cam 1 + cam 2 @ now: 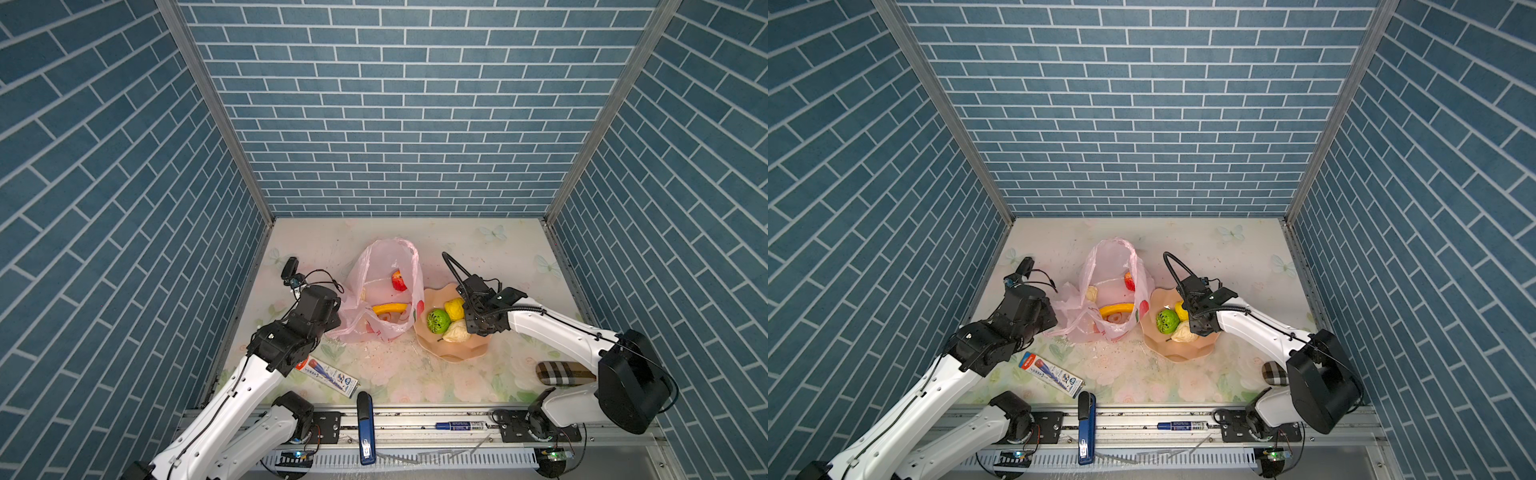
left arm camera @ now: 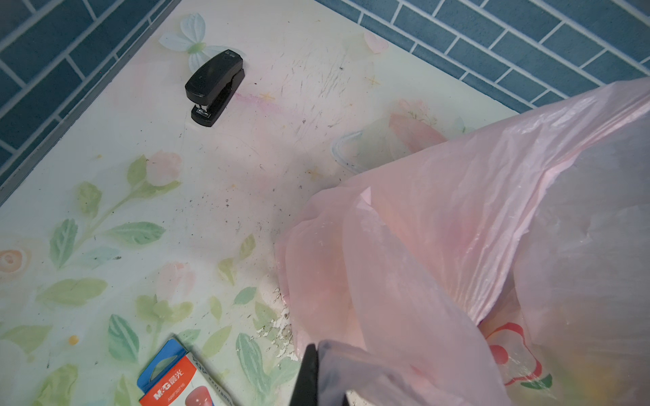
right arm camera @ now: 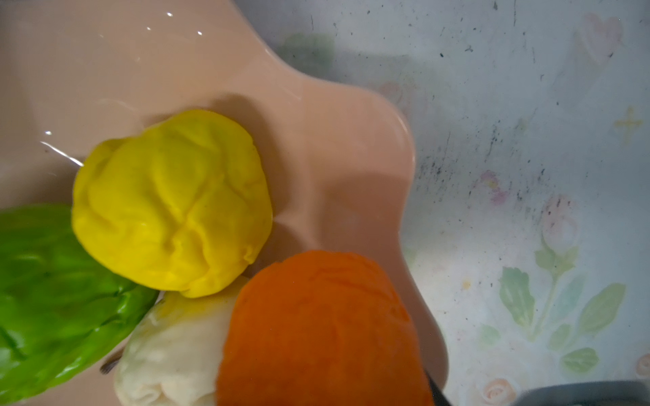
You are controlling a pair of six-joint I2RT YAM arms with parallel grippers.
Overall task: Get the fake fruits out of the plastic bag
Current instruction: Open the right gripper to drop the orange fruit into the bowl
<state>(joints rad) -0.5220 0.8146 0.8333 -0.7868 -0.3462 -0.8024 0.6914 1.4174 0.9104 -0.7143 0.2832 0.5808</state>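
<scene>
The pink plastic bag (image 1: 384,291) stands open at mid-table. Inside it show a red fruit (image 1: 400,281), a yellow banana (image 1: 390,308) and a cream fruit (image 1: 1092,293). My left gripper (image 2: 318,346) is shut on the bag's near left edge; one black finger (image 2: 308,376) shows and the film covers the other. On the peach plate (image 1: 461,353) lie a green ball (image 1: 439,320), a yellow round fruit (image 3: 172,200) and a cream fruit (image 3: 169,351). My right gripper (image 1: 473,322) hangs over the plate's right side, shut on the orange fruit (image 3: 316,330), which the gripper hides in both top views.
A black stapler (image 2: 215,88) sits near the left wall. A pen box (image 1: 328,374) lies under my left arm. A blue stapler (image 1: 365,428) and a blue marker (image 1: 459,425) rest on the front rail. A checked pouch (image 1: 563,372) lies by the right arm's base.
</scene>
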